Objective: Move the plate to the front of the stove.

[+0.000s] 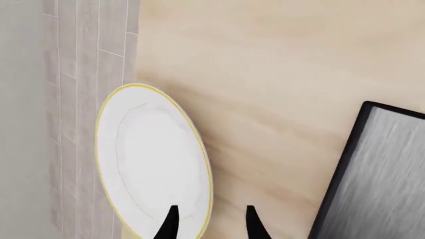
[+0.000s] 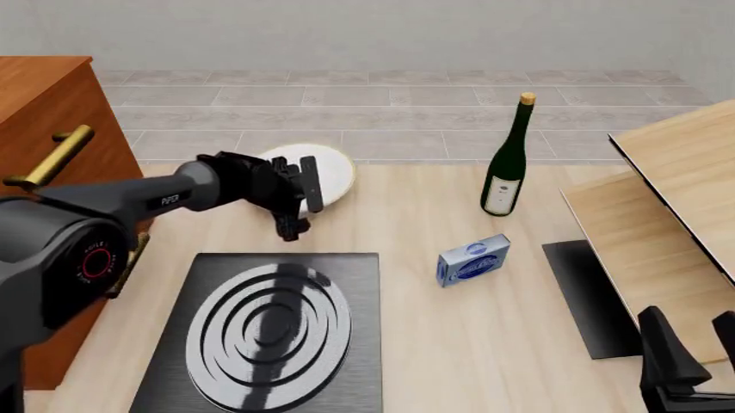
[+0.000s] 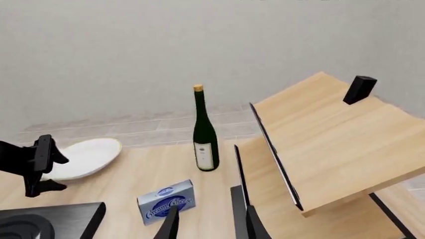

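The white plate (image 2: 330,165) with a yellow rim lies at the table's far edge, beyond the stove (image 2: 270,331), a dark slab with silver rings. My left gripper (image 2: 298,203) hovers open at the plate's near side and hides part of it. In the left wrist view the plate (image 1: 149,154) has one fingertip (image 1: 170,222) in front of it and the other over bare wood, so its rim falls between them. A corner of the stove (image 1: 381,174) shows there too. My right gripper (image 2: 693,348) stands open and empty at the near right, far from the plate (image 3: 86,157).
A green wine bottle (image 2: 505,163) stands at the back right. A blue box (image 2: 473,260) lies right of the stove. A plain dark mat (image 2: 583,297) and slanted wooden boards (image 2: 677,189) fill the right side. A wooden cabinet (image 2: 46,112) stands at the left.
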You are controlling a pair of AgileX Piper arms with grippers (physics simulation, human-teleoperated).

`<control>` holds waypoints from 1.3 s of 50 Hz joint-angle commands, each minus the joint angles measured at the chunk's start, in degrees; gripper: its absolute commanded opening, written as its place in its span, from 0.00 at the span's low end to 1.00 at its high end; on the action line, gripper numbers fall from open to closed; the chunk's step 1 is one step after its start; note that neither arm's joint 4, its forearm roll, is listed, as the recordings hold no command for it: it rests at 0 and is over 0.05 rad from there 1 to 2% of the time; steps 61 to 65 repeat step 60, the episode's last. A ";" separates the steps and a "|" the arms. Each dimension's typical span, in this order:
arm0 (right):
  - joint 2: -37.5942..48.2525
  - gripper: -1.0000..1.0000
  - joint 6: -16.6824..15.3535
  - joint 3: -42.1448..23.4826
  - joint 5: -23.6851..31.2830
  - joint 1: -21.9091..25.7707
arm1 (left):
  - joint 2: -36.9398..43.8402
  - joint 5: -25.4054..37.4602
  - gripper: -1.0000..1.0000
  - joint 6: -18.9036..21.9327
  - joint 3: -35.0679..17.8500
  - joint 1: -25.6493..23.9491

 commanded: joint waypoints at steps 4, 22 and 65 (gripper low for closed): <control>-0.18 1.00 -0.35 -0.02 -0.23 0.05 | -5.67 1.48 1.00 -0.61 5.69 -1.34; -0.21 1.00 -0.96 -0.06 -0.76 0.00 | -15.75 3.11 1.00 -1.96 15.34 -4.36; -0.22 1.00 -2.67 -0.23 -0.94 0.00 | -43.08 -1.73 1.00 -13.17 35.76 -17.05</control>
